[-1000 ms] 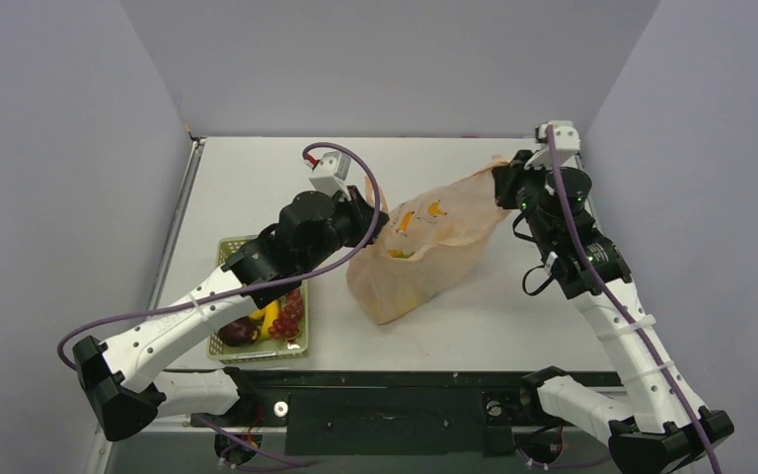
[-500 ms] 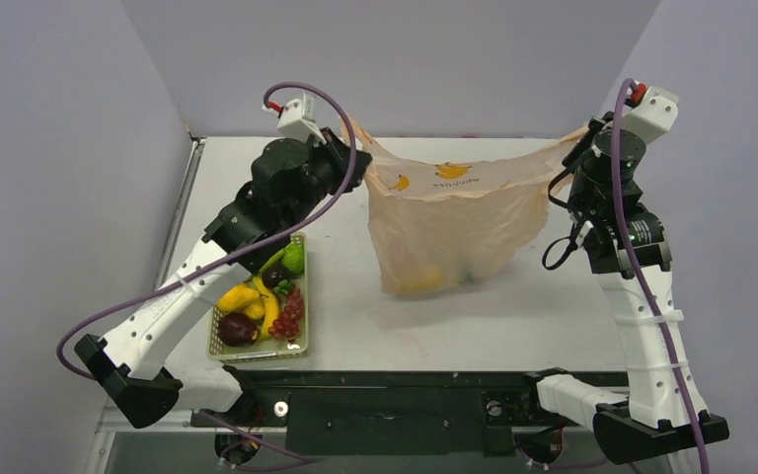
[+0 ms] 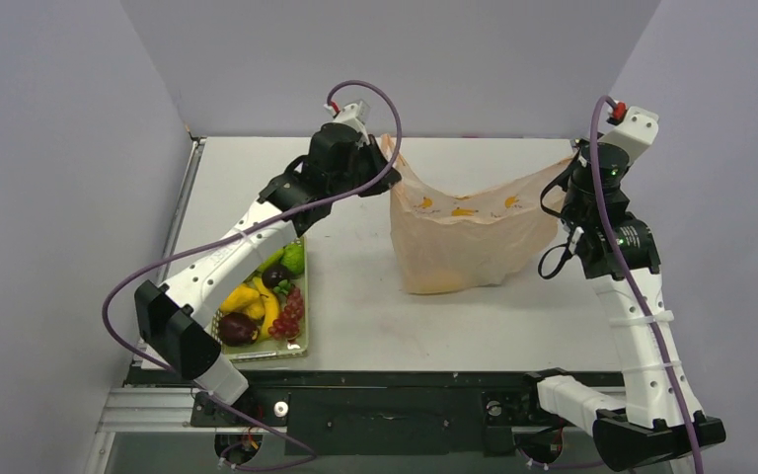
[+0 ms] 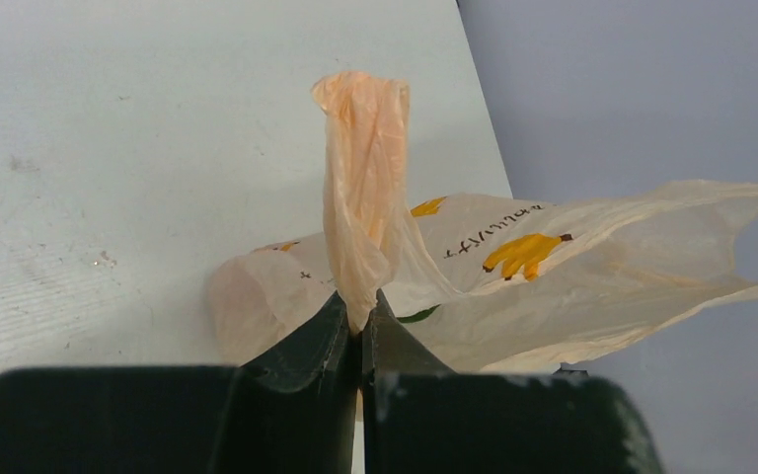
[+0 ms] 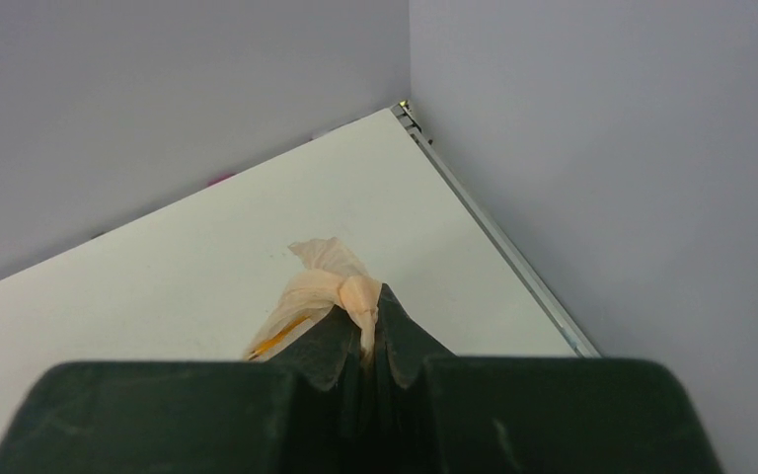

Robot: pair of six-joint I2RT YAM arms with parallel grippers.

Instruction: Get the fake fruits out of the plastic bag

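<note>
Since half a second before, the left gripper (image 3: 387, 168) had swung rightward along the far edge of the tabletop (image 3: 355, 306). That brought the two held ends of the plastic bag (image 3: 464, 237) closer together, so its top edge sagged in a slack curve instead of stretching wide. The right gripper (image 3: 574, 166) sat almost where it had been, high near the right edge.

Each set of jaws was pinched tight on a twisted handle of the bag. In the left wrist view, the left gripper (image 4: 358, 316) clamped a rope of peach film that stood up above it, with the bag (image 4: 553, 286) and its banana print spreading off to the right. In the right wrist view, the right gripper (image 5: 367, 321) held a knotted wad of the bag (image 5: 331, 281).

The bag hung between the arms over the right half of the tabletop, its bottom resting on the surface about midway between the far and near edges. A yellow fruit (image 3: 439, 279) showed dimly through the film at the bottom. More fake fruits (image 3: 271, 306), yellow, green, red and dark purple, lay in a green basket (image 3: 262, 353) near the near left corner, well apart from the bag.
</note>
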